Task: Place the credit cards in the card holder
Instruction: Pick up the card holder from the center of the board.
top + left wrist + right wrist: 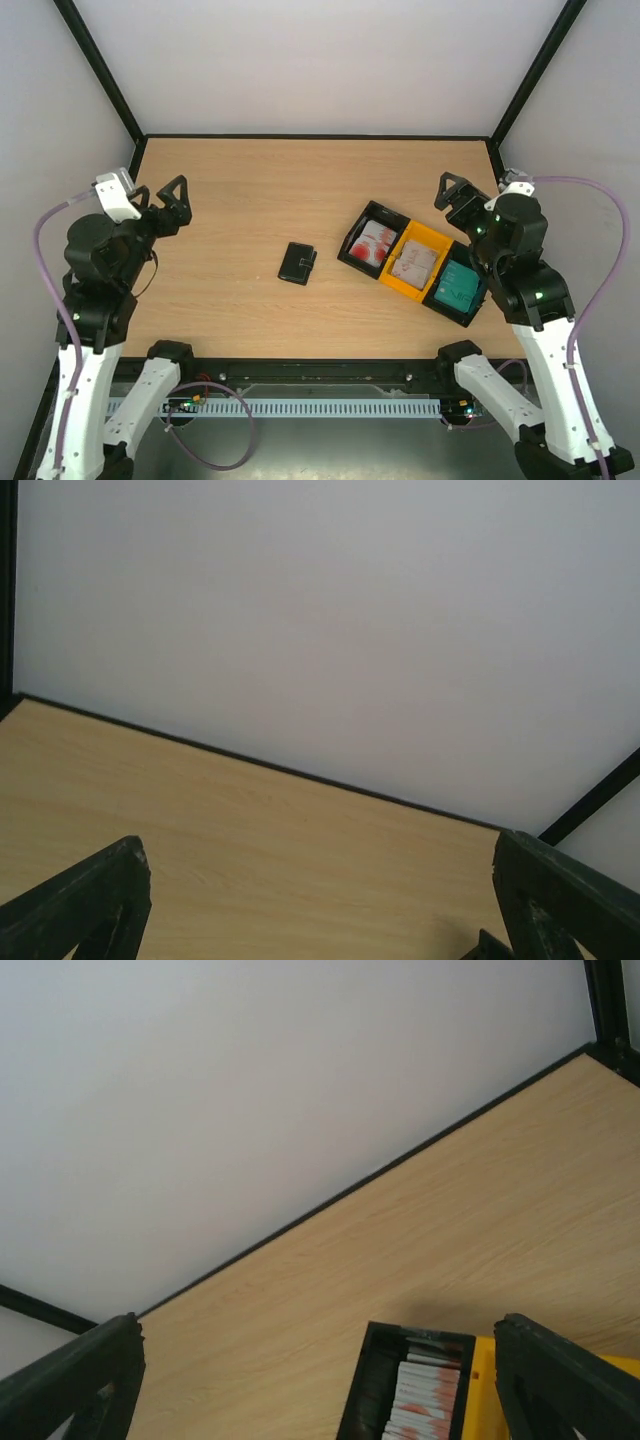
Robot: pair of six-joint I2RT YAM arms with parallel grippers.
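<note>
The card holder (297,263), a small black closed case, lies flat near the middle of the wooden table. To its right stand three joined bins holding the credit cards: red-and-white ones (374,243) in a black bin, pale pinkish ones (415,264) in a yellow bin, teal ones (460,288) in another black bin. The red-and-white cards (425,1400) also show in the right wrist view. My left gripper (172,203) hangs open at the far left, well away from the holder. Raised just behind the bins, my right gripper (456,199) is open too. Both hold nothing.
The joined bins (352,236) sit slanted at the right of the table. Black frame posts and pale walls close in the table at the back and sides. A black rail with cabling runs along the near edge (300,368).
</note>
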